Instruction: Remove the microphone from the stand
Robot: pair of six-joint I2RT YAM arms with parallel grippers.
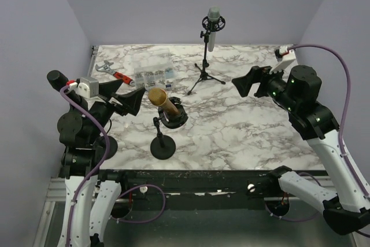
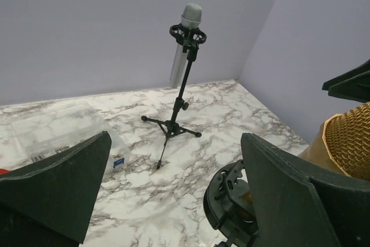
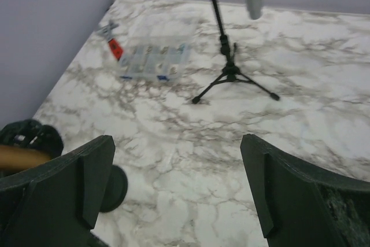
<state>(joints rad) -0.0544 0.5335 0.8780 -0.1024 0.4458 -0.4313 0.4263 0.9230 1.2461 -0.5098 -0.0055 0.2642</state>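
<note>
Gold mesh-headed microphone [image 1: 161, 102] tilted in clip of black round-based desk stand [image 1: 162, 146], front-left on white marble table [image 1: 243, 137]; left gripper [image 1: 124, 96] just beside its head, fingers spread, holding nothing; right gripper [image 1: 247, 83] likewise splayed, well apart (silver microphone [image 1: 213, 26] on black tripod stand [image 1: 204, 77] at back).

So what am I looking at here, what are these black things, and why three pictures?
Two robot arms bolted to a marble table. The wide picture looks down from above and behind them; the other two come from a camera on each wrist, so the dark wedges there are that arm's own fingers. The left pincer and right pincer are both open, holding nothing. On the table: a gold microphone in a round-based stand, a silver microphone on a tripod, a clear plastic box and a red-handled tool.
</note>
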